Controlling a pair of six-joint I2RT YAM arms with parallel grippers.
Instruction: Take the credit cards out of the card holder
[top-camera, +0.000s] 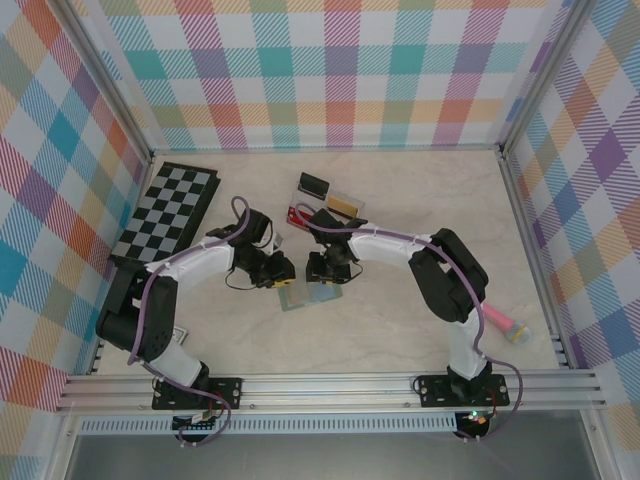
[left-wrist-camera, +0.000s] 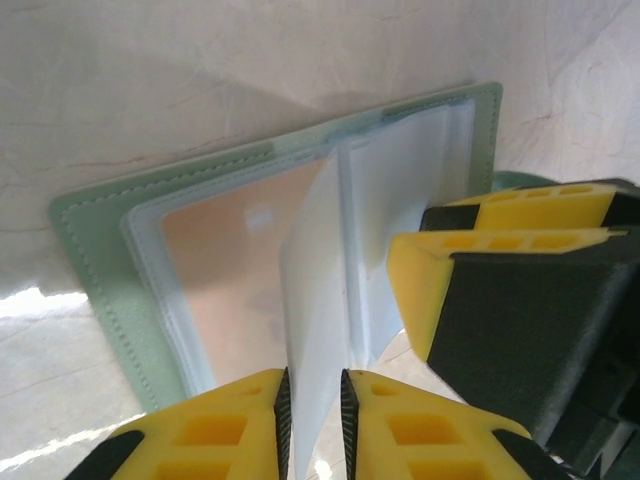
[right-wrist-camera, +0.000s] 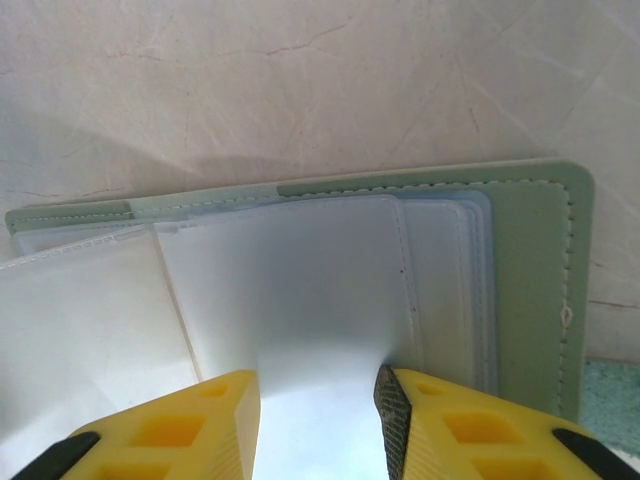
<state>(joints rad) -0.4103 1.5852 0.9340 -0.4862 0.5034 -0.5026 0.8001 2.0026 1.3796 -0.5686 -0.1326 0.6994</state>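
Note:
The grey-green card holder (top-camera: 300, 296) lies open on the table between both arms, its clear sleeves fanned up. In the left wrist view its green cover (left-wrist-camera: 100, 270) frames a sleeve through which a pale orange credit card (left-wrist-camera: 230, 250) shows. My left gripper (left-wrist-camera: 315, 385) is part open around one upright translucent sleeve, not yet pinching it. My right gripper (right-wrist-camera: 315, 385) is part open over another sleeve, which lies broad beneath its fingers, beside the green cover (right-wrist-camera: 530, 270). From above, the left gripper (top-camera: 283, 272) and right gripper (top-camera: 325, 272) stand close together over the holder.
A clear tray (top-camera: 335, 200) with a red, a dark and a yellowish card stands just behind the grippers. A black-and-white chessboard (top-camera: 170, 210) lies at the back left. A pink and teal object (top-camera: 505, 325) lies by the right wall.

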